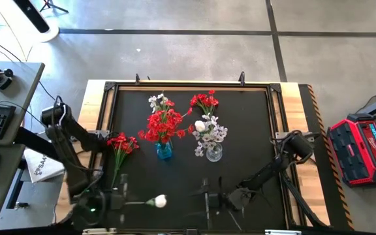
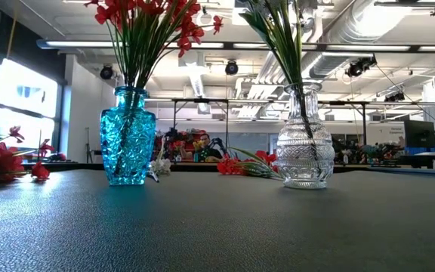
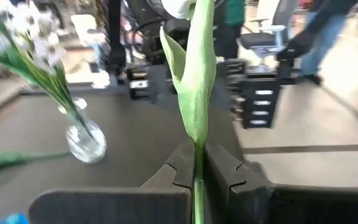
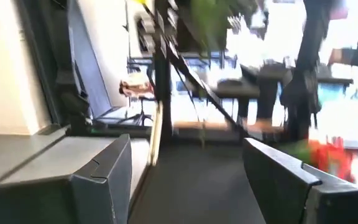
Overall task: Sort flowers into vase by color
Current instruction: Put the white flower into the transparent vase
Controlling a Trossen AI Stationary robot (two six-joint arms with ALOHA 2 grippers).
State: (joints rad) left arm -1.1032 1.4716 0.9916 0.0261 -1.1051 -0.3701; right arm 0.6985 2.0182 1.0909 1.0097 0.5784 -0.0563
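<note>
Two glass vases stand near the middle of the black table mat (image 1: 253, 130): a faceted blue glass vase (image 1: 164, 151) and, to its right in the high view, a clear cut-glass vase (image 1: 214, 153). The two stand apart, not touching.

Contents, blue vase: a full bunch of red-blossomed sprigs on thin green stems (image 1: 164, 124). Contents, clear vase: a cluster of small white-blossomed sprigs (image 1: 210, 132) with a larger white bloom among them.

Loose items counted on the mat: three. One red sprig (image 1: 204, 102) lies flat behind the clear vase, one white sprig lies behind the blue vase, and one red sprig (image 1: 122, 143) lies left of the blue vase (the low view shows all three lying on the surface, not upright).

One further item is in hand: a single white-headed flower on a green stem (image 1: 157, 201), held near the front edge of the mat, its head pointing toward the right arm.

Left gripper (image 1: 118, 199): front left of the mat, fingers closed tight on that flower's stem, which the left wrist view shows running up between the two dark fingers (image 3: 229, 174).

Right gripper (image 1: 209, 196): low at the front of the mat, right of the white head and not touching it; its fingers (image 4: 278, 177) stand wide apart with nothing between them.
</note>
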